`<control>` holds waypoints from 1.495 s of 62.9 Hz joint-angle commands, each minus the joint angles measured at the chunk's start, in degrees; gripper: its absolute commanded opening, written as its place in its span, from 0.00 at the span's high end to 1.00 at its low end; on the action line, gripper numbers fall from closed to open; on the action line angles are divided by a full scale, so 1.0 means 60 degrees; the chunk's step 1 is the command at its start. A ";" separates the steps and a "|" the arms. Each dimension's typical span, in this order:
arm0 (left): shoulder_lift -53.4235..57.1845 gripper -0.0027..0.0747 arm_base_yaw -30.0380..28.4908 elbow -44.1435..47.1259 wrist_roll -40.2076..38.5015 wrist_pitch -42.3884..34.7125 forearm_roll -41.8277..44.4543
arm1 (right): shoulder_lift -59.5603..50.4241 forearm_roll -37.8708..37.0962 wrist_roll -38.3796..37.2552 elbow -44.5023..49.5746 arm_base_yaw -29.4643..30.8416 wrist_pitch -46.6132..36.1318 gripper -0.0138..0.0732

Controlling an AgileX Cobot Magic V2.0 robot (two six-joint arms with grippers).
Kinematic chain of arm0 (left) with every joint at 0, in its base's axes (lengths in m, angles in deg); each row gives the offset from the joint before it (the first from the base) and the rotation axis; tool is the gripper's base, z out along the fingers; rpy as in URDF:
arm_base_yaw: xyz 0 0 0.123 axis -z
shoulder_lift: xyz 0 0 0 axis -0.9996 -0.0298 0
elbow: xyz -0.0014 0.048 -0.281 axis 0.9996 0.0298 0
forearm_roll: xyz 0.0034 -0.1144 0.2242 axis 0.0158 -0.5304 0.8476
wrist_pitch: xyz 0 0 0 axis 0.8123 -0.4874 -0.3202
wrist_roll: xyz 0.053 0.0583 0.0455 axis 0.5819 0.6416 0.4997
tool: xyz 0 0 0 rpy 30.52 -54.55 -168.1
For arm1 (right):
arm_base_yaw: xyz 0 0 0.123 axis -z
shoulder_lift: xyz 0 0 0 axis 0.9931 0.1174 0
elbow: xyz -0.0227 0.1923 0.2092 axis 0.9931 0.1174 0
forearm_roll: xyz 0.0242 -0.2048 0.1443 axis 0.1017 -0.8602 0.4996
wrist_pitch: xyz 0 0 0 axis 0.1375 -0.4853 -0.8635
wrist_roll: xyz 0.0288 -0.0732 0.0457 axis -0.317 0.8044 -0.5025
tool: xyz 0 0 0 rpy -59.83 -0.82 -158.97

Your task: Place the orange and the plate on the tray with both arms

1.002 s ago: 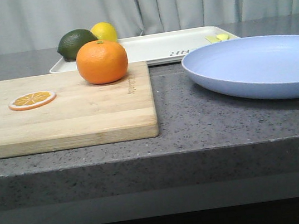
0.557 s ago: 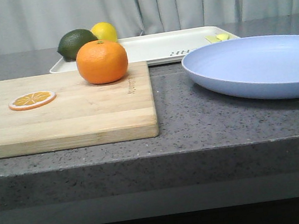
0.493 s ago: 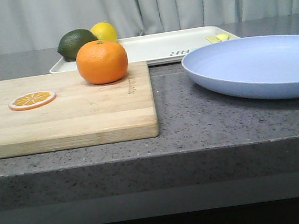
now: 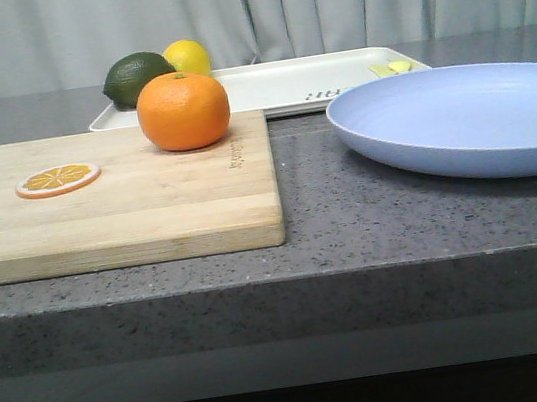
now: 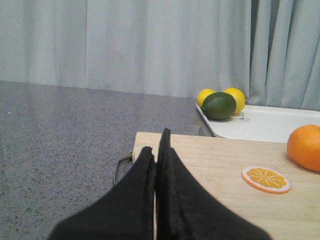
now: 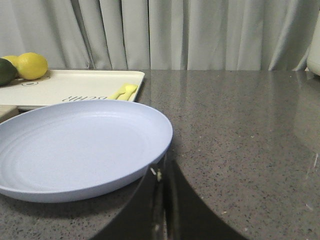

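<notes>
Evidently nothing is gripped yet — the left tool [image 5: 156, 150] and right tool [image 6: 160, 175] both have their fingers pressed together, empty. The orange [image 4: 183, 111] sits on the cutting board [image 4: 146, 194], the plate [image 4: 459, 122] on the bench [image 4: 352, 219], the tray [image 4: 291, 81] just behind both. Next, I judge, each tool must part its fingers and reach in. The plate's right edge is cut off in the front view, and the tray lettering is unreadable.

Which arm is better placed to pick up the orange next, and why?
Left. Its gripper sits at the cutting board holding the orange; the right gripper sits by the plate.
</notes>
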 commanded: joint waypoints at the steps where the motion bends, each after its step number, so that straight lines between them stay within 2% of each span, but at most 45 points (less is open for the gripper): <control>1: 0.0180 0.99 -0.0035 -0.0021 -0.0078 -0.0907 -0.0087 | -0.0165 0.0034 0.0050 -0.0413 -0.0002 -0.0867 0.92; 11: 0.0127 0.99 -0.0035 -0.1341 -0.0078 -0.0049 -0.0087 | -0.0165 0.0025 0.0050 -0.1437 -0.0002 0.0146 0.92; 25: -0.0782 0.99 -0.0035 -0.4353 -0.0078 0.2089 -0.0087 | 0.0081 -0.0644 0.0059 -0.3667 -0.0002 0.1911 0.92; 42: -0.2808 0.99 -0.0035 -0.7153 -0.0039 0.5117 -0.0087 | 0.1916 -0.0976 0.0059 -0.6229 -0.0002 0.4354 0.92; 51: -0.3557 0.99 -0.0035 -0.7387 -0.0039 0.5567 -0.0248 | 0.2974 -0.0976 0.0059 -0.6862 -0.0002 0.5503 0.92; 65: -0.4037 0.99 -0.0035 -0.7354 -0.0039 0.5629 -0.0606 | 0.3898 -0.0976 0.0059 -0.6801 -0.0002 0.5907 0.92; 86: -0.4248 0.99 -0.0035 -0.7354 -0.0039 0.5883 -0.0510 | 0.4190 -0.0976 0.0059 -0.6790 -0.0002 0.6659 0.91; 91: -0.4248 0.97 -0.0035 -0.7354 -0.0039 0.5983 -0.0510 | 0.4190 -0.0976 0.0067 -0.6790 -0.0002 0.6900 0.84; 94: -0.4248 0.92 -0.0035 -0.7354 -0.0039 0.6045 -0.0510 | 0.4190 -0.0976 0.0067 -0.6790 -0.0002 0.7055 0.76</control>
